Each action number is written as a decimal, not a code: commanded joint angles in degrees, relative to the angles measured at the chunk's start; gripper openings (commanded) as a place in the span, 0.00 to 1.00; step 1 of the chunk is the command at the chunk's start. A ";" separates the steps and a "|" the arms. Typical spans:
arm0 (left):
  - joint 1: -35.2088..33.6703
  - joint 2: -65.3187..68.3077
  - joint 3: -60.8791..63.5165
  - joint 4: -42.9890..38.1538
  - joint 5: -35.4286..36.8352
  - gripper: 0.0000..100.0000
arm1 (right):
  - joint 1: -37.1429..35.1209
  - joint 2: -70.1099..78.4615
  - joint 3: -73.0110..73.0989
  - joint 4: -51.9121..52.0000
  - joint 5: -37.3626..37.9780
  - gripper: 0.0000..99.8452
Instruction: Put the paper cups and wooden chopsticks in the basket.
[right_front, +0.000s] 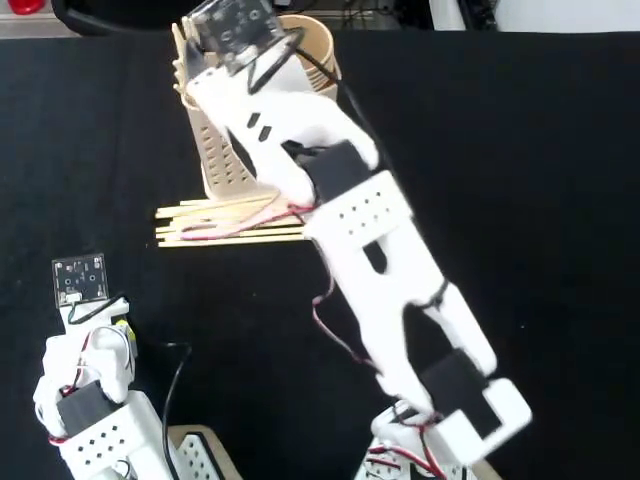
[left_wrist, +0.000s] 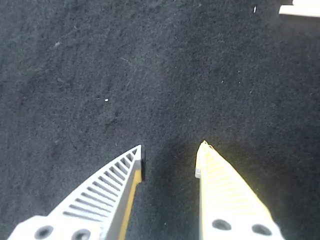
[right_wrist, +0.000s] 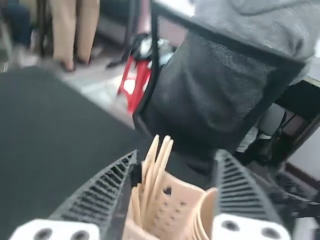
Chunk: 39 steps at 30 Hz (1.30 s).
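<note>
Here the right arm stretches from the near edge of the black bench to its far side, where a beige perforated basket stands. The right gripper is released, its jaws spread wide on either side of the basket's top; whether either finger touches the basket I cannot tell. Inside the basket, a few standing chopsticks poke up past the rim close to one finger, and beside them sit the nested paper cups, their rims stacked one inside another. A bundle of loose chopsticks lies flat on the bench just in front of the basket, roughly parallel to the near edge, with the right arm passing over one end and a red wire from the arm draped across them. The left arm is folded back at the near left corner of the bench, well apart from the basket and the loose chopsticks. The left gripper is also released, its two pointed fingers apart and holding nothing, with only bare black cloth beneath them. Beyond the bench, behind the basket, stands a black mesh chair with a red stool next to it.
</note>
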 joint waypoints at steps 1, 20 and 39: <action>0.31 -0.18 -0.48 -1.05 -0.18 0.19 | -0.97 -7.52 -7.08 13.89 9.23 0.12; 0.66 0.35 -10.33 0.97 13.71 0.25 | 26.46 -31.34 10.24 56.18 18.90 0.01; 16.22 10.90 -19.03 -12.66 29.80 0.25 | 44.92 -32.40 75.65 -4.13 14.68 0.01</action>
